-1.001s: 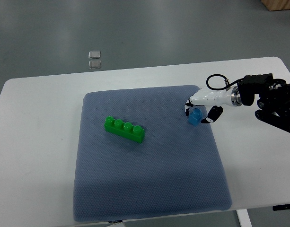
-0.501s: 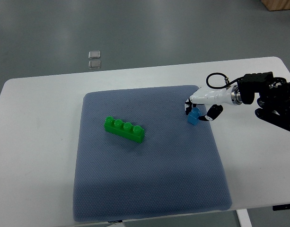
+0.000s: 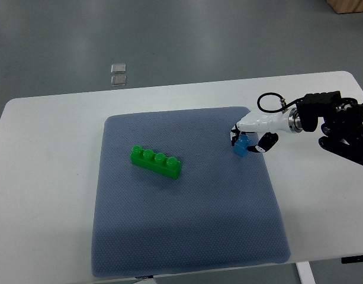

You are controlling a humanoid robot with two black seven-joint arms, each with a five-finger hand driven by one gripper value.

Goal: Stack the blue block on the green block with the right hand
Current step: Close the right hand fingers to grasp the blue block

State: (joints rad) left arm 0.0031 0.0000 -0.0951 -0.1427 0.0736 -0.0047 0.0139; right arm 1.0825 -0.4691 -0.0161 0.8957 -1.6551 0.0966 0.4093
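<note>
A long green block point(image 3: 156, 162) with a row of studs lies on the blue-grey mat point(image 3: 187, 236), left of centre. A small blue block point(image 3: 241, 146) is at the mat's upper right, tilted. My right hand point(image 3: 247, 141) comes in from the right edge and its white and black fingers are closed around the blue block, holding it just off or at the mat surface. The left arm does not show.
The mat lies on a white table point(image 3: 45, 195). Two small clear squares point(image 3: 118, 74) lie on the floor beyond the table's far edge. A black cable loop point(image 3: 267, 102) sits on the right wrist.
The right hand has closed on the blue block, which has tilted and shifted slightly left and up. The green block has not moved.
</note>
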